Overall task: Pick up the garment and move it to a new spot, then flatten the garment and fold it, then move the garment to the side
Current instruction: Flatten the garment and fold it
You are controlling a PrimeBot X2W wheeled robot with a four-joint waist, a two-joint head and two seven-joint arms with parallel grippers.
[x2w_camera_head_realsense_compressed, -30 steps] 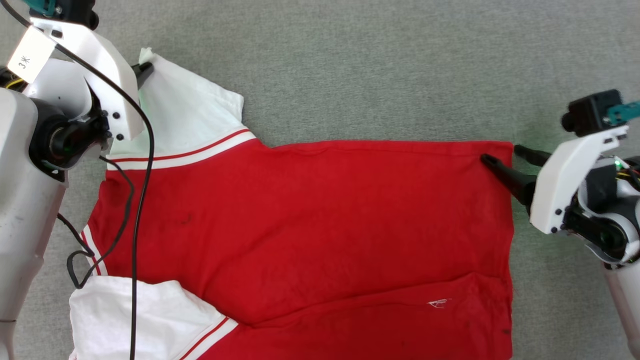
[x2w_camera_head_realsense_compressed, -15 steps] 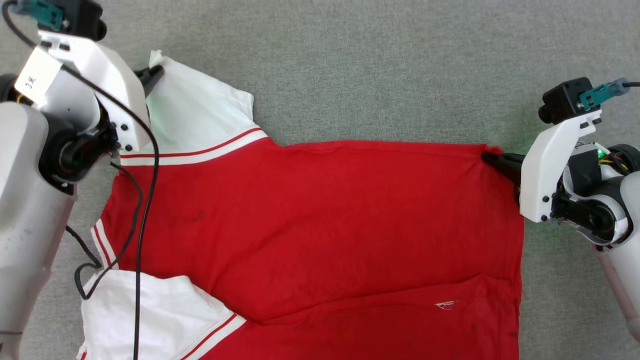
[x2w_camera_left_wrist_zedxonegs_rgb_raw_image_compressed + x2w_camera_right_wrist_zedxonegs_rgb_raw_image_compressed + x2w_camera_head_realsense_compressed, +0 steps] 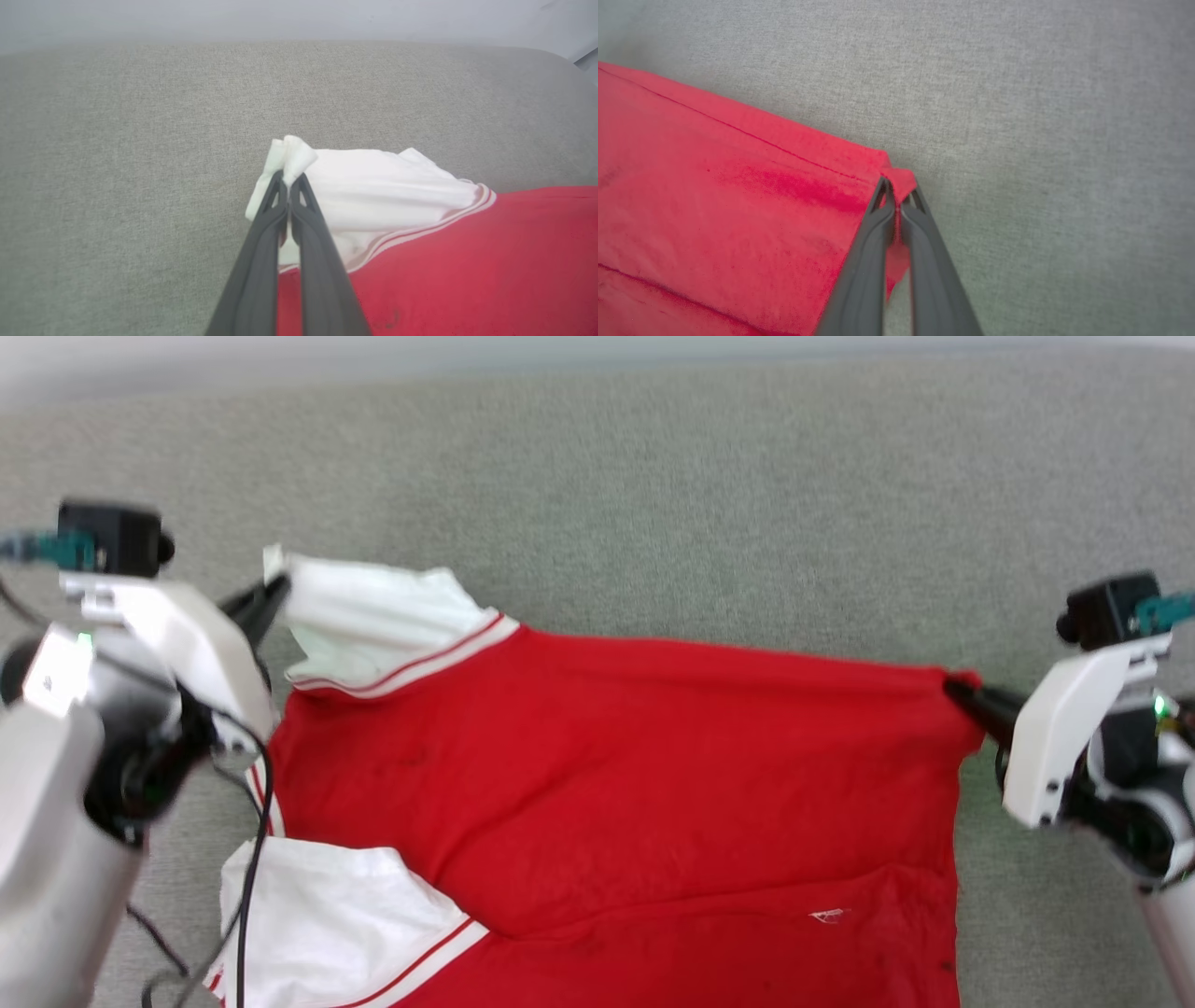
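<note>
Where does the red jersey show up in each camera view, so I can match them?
Head view: the garment fills the centre and bottom, held between left gripper and right gripper.
Left wrist view: lower right, white sleeve tip pinched.
Right wrist view: left half, red corner pinched.
Shared landmark: the grey fabric surface under it.

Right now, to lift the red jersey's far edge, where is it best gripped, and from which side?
The jersey lies spread, so its two far corners stick out: grip those, each from the outer side. The left gripper pinches the white sleeve tip, the right gripper the red hem corner.
</note>
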